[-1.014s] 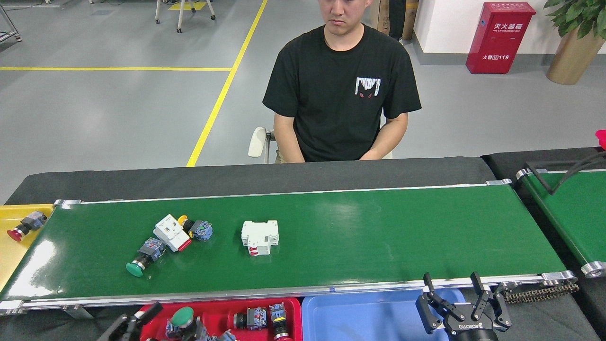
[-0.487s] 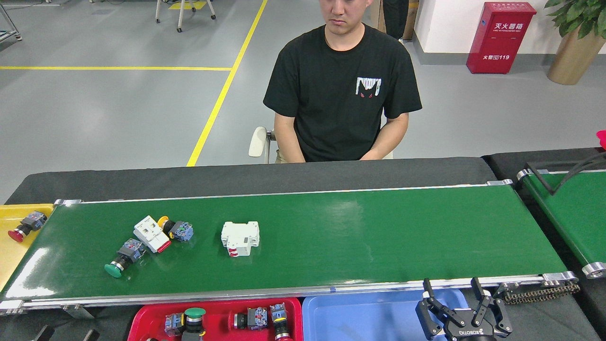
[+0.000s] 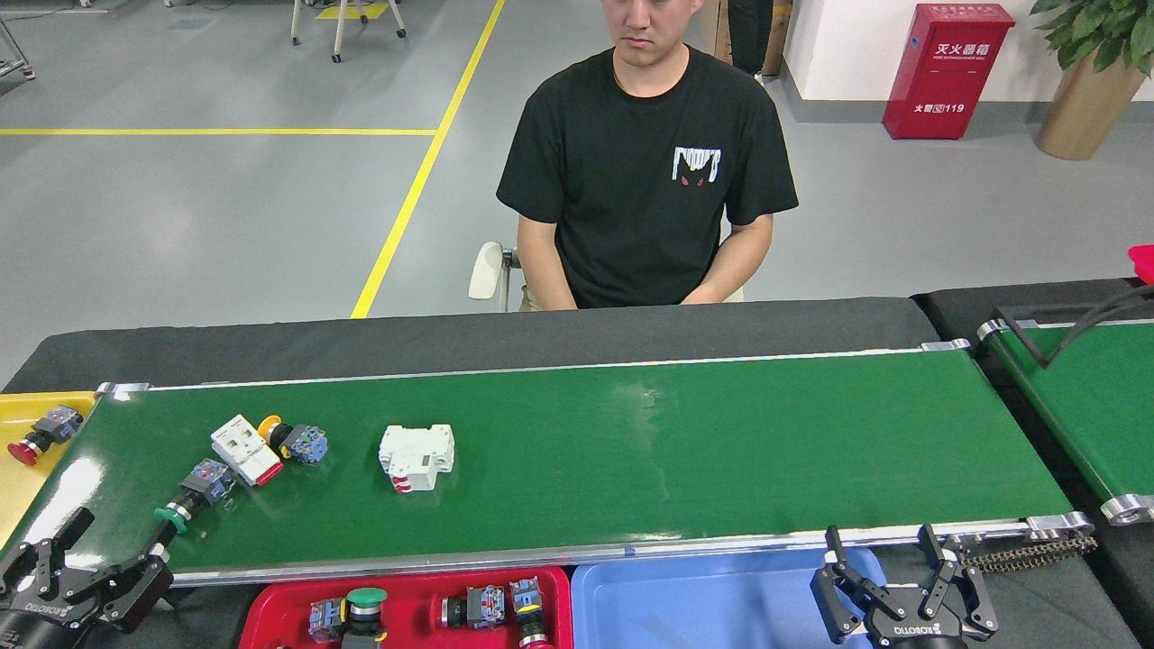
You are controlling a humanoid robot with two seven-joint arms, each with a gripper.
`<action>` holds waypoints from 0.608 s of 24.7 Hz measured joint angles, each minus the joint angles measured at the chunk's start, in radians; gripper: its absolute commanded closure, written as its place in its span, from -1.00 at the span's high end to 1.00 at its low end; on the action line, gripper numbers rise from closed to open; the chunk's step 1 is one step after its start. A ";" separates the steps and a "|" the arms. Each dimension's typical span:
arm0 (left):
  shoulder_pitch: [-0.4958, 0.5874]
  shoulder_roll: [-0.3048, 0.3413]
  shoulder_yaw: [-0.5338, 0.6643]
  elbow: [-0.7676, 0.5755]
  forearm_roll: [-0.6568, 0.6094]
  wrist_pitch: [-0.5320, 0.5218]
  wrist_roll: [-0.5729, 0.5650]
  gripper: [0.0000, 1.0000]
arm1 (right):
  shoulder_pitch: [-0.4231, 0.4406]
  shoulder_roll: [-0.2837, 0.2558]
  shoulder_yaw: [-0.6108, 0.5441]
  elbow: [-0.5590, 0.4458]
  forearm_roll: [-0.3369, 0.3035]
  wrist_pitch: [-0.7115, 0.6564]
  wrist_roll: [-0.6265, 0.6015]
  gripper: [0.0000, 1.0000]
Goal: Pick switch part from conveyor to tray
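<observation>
A long green conveyor (image 3: 685, 451) with silver side rails runs from left to right across a black table. Four switch parts lie on its left portion. A green push-button switch (image 3: 192, 495) lies nearest the left end, close to the near rail. Just beyond it lies a white block with a red edge (image 3: 245, 449), and touching that block's far right side is a yellow-capped switch with a blue body (image 3: 295, 441). A white circuit breaker with red tabs (image 3: 416, 456) lies apart from them to the right, midway across the belt's width.

The left gripper (image 3: 86, 559) sits at the near left corner, over the conveyor's near rail, its black fingers spread apart and holding nothing. Its right fingertip is close to the cap of the green push-button switch; whether they touch cannot be told.

The right gripper (image 3: 888, 566) hovers at the near right over a blue tray (image 3: 694, 604), its fingers parted and empty.

A red tray (image 3: 270, 613) beside the blue one, along the near edge, holds several switch parts. A yellow tray (image 3: 22, 496) at the left end holds a red-capped switch (image 3: 41, 433).

A seated person in a black T-shirt (image 3: 645, 171) faces the belt from the far side. A second green belt (image 3: 1095, 406) lies at the right edge.
</observation>
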 measured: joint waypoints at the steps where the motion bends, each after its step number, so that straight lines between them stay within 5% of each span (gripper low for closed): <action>1: -0.025 0.000 -0.013 0.031 -0.001 0.000 0.003 1.00 | 0.000 0.000 0.000 0.000 0.000 0.000 0.000 1.00; 9: -0.222 0.017 -0.144 0.279 -0.006 0.001 0.011 0.90 | 0.000 0.000 -0.009 -0.002 0.000 0.000 0.000 1.00; 11: -0.267 0.017 -0.171 0.336 -0.006 0.005 0.012 0.42 | -0.003 0.001 -0.008 -0.003 0.000 0.000 -0.001 1.00; 13: -0.279 0.018 -0.191 0.354 -0.006 0.010 0.013 -0.40 | -0.005 0.001 -0.009 -0.003 0.000 0.000 -0.001 1.00; 15: -0.278 0.021 -0.196 0.359 -0.003 -0.013 0.013 -0.65 | -0.005 0.001 -0.008 -0.003 0.000 0.000 -0.001 1.00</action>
